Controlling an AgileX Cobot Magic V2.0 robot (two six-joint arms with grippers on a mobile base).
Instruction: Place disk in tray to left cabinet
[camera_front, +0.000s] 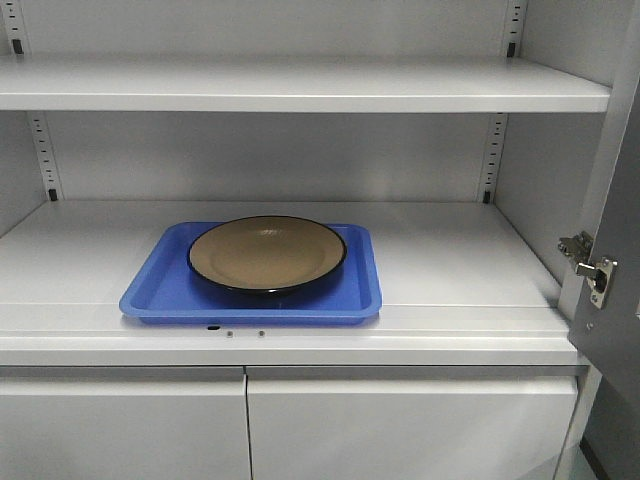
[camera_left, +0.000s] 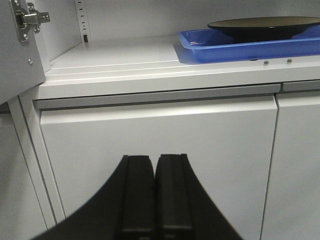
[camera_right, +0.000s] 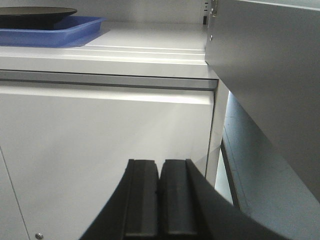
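Note:
The tan disk (camera_front: 266, 251) with its black rim lies in the blue tray (camera_front: 160, 290), which sits on the wide middle shelf of the grey-white left cabinet (camera_front: 450, 260), near the shelf's front edge. In the left wrist view the tray (camera_left: 225, 47) and disk (camera_left: 265, 27) show at the upper right; in the right wrist view the tray (camera_right: 50, 35) and disk (camera_right: 35, 12) show at the upper left. My left gripper (camera_left: 155, 162) and right gripper (camera_right: 161, 167) are both shut and empty, low in front of the lower doors. Neither shows in the front view.
An upper shelf (camera_front: 300, 85) runs above the tray. Closed lower doors (camera_front: 400, 425) sit under the shelf. A hinged side door (camera_right: 270, 75) stands open at the right, with its hinge (camera_front: 590, 265) showing. Another hinge (camera_left: 27, 20) and door edge show at the left of the left wrist view.

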